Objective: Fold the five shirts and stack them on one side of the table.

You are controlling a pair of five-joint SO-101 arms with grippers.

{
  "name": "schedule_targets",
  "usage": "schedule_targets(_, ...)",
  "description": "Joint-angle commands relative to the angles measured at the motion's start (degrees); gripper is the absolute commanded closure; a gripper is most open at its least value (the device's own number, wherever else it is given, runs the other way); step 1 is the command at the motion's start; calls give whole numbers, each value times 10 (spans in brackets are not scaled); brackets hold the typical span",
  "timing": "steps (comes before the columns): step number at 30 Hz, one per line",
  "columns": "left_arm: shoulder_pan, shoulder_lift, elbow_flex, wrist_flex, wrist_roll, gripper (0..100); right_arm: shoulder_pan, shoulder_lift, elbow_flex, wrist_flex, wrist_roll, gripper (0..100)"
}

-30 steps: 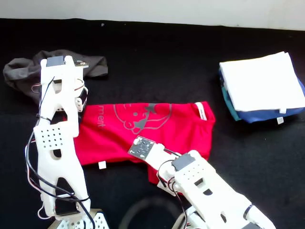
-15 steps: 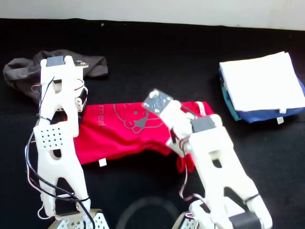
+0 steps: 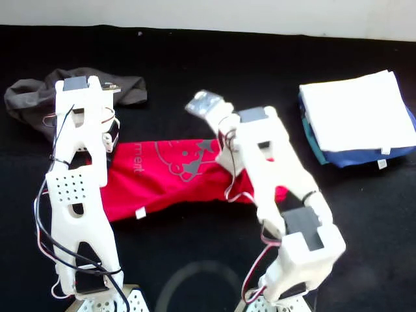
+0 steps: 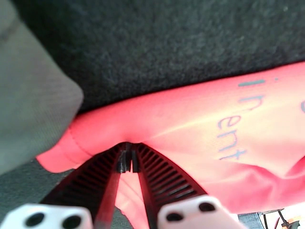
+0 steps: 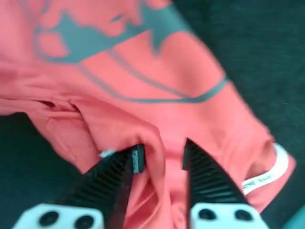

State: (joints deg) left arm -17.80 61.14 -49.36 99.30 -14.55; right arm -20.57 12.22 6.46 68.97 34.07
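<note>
A red shirt with a grey print lies across the middle of the black table, its right part bunched and folded up. At the shirt's left edge my left gripper is shut on the red shirt; in the high view it sits under the left arm. My right gripper is opening to let go of a raised fold of the red shirt between its fingers. The right arm stretches over the shirt's right half and hides it. A crumpled grey shirt lies at the back left.
At the right side of the table stands a stack of folded shirts, a white one on top of a blue one and a teal one. The grey shirt lies close to my left gripper. Bare black table spreads behind the red shirt.
My right arm has swung from the front edge toward the back over the red shirt, pulling its front right part up and back. The left arm has stayed still.
</note>
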Motion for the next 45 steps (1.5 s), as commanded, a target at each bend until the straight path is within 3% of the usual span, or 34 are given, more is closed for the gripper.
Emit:
schedule_targets(1, -9, 7, -18, -5, 2, 992, 40, 14, -68, -13, -54, 844)
schedule_targets(6, -9, 7, -18, -5, 2, 992, 73, -25, -106, -10, -127, 845)
schedule_targets(10, -9, 7, -18, -5, 2, 992, 77, -97, -97, 22, -137, 847)
schedule_targets(12, -9, 7, -18, -5, 2, 992, 59, -135, -82, 61, -135, 875)
schedule_targets(15, -9, 7, -18, -5, 1, 992, 12, -185, -41, 98, -135, 996)
schedule_targets(18, -9, 5, -20, -6, 2, 992, -39, -216, 29, 97, -135, 989)
schedule_targets(21, -10, -8, -28, 0, 3, 992, -66, -221, 118, 52, -136, 993)
schedule_targets(28, -10, -76, -6, 17, 3, 992, -55, -218, 233, -65, -135, 993)
schedule_targets(31, -10, -96, 6, 17, 3, 992, -52, -217, 235, -80, -138, 993)
schedule_targets(39, -16, -171, 54, 18, 3, 992, -53, -174, 219, -247, -140, 993)
schedule_targets(45, -67, -297, 177, 18, 3, 992, -51, -104, 164, -250, -140, 993)
